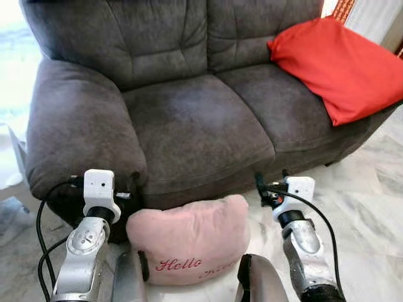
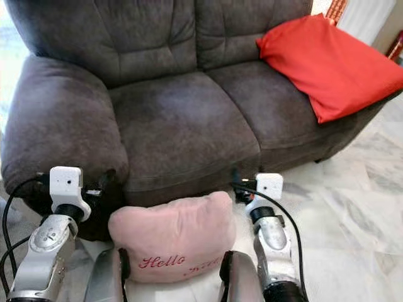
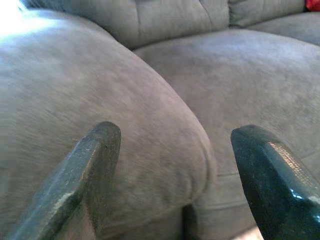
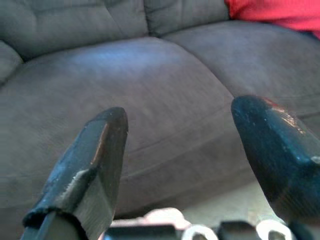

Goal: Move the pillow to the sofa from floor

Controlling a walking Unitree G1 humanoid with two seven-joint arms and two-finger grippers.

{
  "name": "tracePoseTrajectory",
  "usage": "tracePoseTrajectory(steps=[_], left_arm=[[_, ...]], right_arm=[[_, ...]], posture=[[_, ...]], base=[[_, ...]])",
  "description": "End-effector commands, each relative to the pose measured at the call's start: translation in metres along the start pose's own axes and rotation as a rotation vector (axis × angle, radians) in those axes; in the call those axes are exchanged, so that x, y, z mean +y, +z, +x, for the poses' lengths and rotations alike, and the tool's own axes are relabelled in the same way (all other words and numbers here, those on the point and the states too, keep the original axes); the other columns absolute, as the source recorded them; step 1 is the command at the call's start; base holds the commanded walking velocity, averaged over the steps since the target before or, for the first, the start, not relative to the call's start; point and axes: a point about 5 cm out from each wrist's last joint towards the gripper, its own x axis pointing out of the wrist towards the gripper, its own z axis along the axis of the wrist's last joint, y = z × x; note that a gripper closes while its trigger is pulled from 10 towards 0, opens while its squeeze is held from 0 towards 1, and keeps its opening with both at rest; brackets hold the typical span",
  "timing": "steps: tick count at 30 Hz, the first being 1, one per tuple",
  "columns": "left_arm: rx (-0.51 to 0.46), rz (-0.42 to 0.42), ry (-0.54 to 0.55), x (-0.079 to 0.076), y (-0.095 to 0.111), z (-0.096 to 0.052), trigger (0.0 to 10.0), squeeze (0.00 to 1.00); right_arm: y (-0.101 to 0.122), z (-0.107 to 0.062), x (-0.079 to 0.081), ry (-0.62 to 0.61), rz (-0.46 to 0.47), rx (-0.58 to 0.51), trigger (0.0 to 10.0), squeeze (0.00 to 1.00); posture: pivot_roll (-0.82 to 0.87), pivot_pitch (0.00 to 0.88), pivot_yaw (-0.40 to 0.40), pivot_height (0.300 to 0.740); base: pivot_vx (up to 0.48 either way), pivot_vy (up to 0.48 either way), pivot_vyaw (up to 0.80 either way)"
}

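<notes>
A red cushion lies above a pale marble floor.

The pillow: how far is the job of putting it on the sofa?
Nothing is done yet: the pink pillow lies on the floor against the sofa front. Left gripper and right gripper are open, either side of it, holding nothing. Left: grasp, lift, set on the seat.

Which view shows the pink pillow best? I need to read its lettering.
The left eye view: the pink pillow appears whole on the floor, "Hello" legible. The right eye view shows it similarly. The right wrist view catches perhaps a pale sliver; the left wrist view faces the sofa.
</notes>
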Motion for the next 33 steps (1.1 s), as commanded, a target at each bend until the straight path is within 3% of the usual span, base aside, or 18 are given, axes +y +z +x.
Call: tracePoseTrajectory(steps=[1,7,15,17,33], left_arm=[[-0.018,0.019,0.019,0.002,0.002,0.003,10.0,0.00],[-0.046,0.018,0.071,0.003,0.004,0.010,10.0,0.00],[-0.086,0.033,0.103,0.006,0.010,0.015,10.0,0.00],[-0.103,0.039,0.107,0.007,0.014,0.016,10.0,0.00],[-0.129,0.044,0.085,0.000,0.016,0.016,10.0,0.00]], right_arm=[[0.004,0.000,0.000,-0.010,-0.004,-0.018,10.0,0.00],[0.011,-0.002,0.004,0.005,-0.023,-0.024,10.0,0.00],[0.013,-0.001,0.006,0.017,-0.011,-0.030,10.0,0.00],[0.014,0.000,0.008,0.011,0.025,-0.034,10.0,0.00],[0.010,-0.007,0.010,0.025,0.009,-0.004,10.0,0.00]], posture=[[0.10,0.000,-0.049,0.535],[0.10,0.000,-0.046,0.535],[0.11,0.000,-0.049,0.535],[0.11,0.000,-0.047,0.535],[0.10,0.000,-0.048,0.535]], base=[[0.000,0.000,0.00],[0.000,0.000,0.00],[0.000,0.000,0.80],[0.240,0.000,0.00],[0.230,0.000,0.00]])
